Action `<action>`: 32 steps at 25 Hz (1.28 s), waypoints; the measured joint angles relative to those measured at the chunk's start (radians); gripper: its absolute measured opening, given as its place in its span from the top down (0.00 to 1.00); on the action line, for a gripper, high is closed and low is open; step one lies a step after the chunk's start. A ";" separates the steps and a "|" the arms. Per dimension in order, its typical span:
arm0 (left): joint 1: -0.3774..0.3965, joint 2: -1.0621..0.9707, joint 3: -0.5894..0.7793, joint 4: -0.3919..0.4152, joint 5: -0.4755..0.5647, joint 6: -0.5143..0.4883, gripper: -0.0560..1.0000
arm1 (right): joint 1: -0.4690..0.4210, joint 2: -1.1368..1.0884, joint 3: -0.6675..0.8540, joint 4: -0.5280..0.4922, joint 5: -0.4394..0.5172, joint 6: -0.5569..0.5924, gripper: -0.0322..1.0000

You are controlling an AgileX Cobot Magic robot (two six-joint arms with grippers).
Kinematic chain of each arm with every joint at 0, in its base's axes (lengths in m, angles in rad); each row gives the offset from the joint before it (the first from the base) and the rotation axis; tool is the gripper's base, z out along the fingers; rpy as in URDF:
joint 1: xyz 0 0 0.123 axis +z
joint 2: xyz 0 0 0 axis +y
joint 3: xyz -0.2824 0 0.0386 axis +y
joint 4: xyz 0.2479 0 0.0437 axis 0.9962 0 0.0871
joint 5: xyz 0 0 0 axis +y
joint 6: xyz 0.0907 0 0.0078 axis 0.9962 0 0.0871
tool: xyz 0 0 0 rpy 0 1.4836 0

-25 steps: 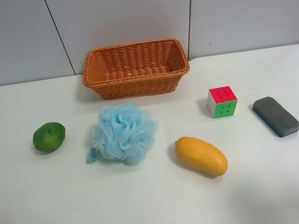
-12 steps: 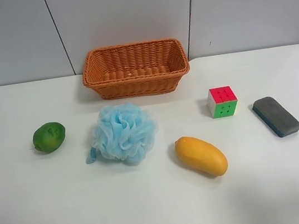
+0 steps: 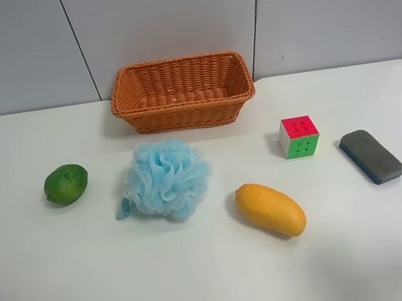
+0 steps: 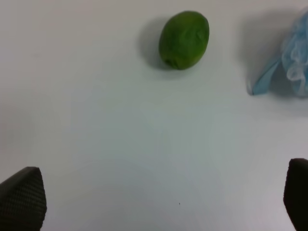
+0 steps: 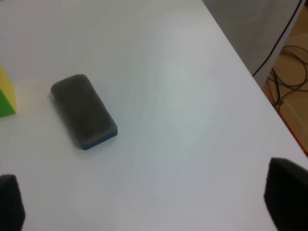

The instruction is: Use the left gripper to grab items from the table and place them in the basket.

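On the white table lie a green round fruit, a light-blue bath pouf, a yellow-orange mango, a puzzle cube and a grey-blue block. The wicker basket stands empty at the back. No arm shows in the exterior high view. In the left wrist view the left gripper is open and empty above the table, apart from the green fruit and the pouf's edge. In the right wrist view the right gripper is open, apart from the block.
A grey panelled wall stands behind the basket. In the right wrist view the table's edge runs past the block, with cables on the floor beyond it. A corner of the cube shows there too.
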 joint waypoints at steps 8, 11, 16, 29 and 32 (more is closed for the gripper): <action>-0.198 0.355 -0.175 0.059 -0.031 -0.058 0.00 | 0.000 0.000 0.000 0.000 0.000 0.000 0.01; -0.311 0.461 -0.219 0.102 -0.045 -0.159 0.00 | 0.000 0.000 0.000 0.000 0.000 0.000 0.01; -0.453 0.626 -0.247 0.140 -0.103 -0.327 0.00 | 0.000 0.000 0.000 0.000 0.000 0.000 0.01; -0.543 0.896 -0.247 0.028 -0.392 -0.445 0.00 | 0.000 0.000 0.000 0.000 0.000 0.000 0.01; -0.543 0.962 -0.248 0.015 -0.424 -0.445 0.00 | 0.000 0.000 0.000 0.000 0.000 0.000 0.01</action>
